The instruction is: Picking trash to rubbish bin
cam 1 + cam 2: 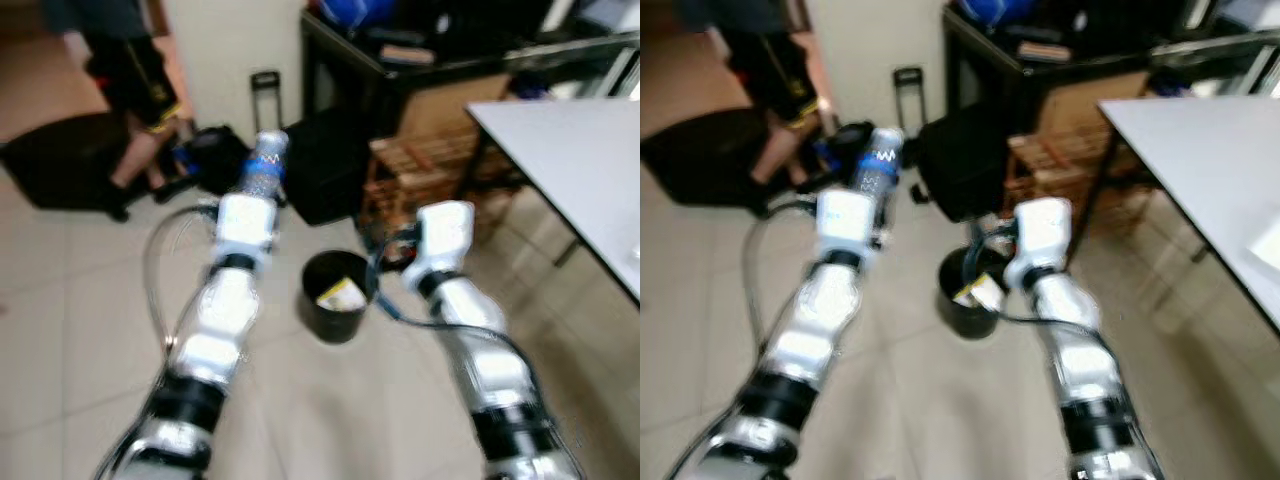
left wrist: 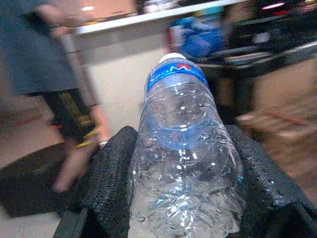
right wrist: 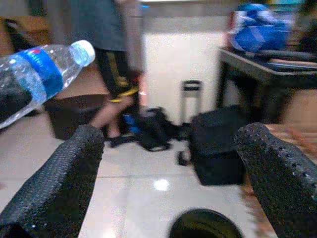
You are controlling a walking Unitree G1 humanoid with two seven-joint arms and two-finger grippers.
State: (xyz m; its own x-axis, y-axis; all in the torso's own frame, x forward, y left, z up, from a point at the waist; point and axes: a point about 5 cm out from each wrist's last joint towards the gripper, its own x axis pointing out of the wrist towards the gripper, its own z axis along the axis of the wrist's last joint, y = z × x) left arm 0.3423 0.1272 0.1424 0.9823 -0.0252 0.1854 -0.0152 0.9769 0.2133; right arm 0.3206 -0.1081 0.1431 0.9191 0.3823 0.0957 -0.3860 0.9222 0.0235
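A pale tiled floor (image 1: 60, 330) spreads under both arms, and a grey worktop (image 1: 590, 170) runs along the robot's right side. Beyond it stand a dark shelf unit (image 1: 400, 60) with a blue bundle on top, brown cardboard boxes (image 1: 440, 150), and a black bag (image 1: 325, 165) on the floor. A person (image 1: 125, 70) in dark shorts stands at the far left beside a low dark case (image 1: 60, 160).

The black rubbish bin (image 1: 335, 295) sits on the floor between the two silver arms, slightly nearer the right one, with a yellow and white piece of trash (image 1: 342, 295) inside.

The left hand (image 2: 178, 198) is clamped on a clear plastic bottle (image 2: 185, 163). Its two black fingers (image 2: 111, 183) press the crumpled body from either side, and the blue label and white cap stick out ahead of the fingertips. From the head views the bottle is held above the floor, up and to the left of the bin, not over its mouth.

The right hand (image 3: 171, 163) is empty, its fingers spread wide, hovering well above the bin.
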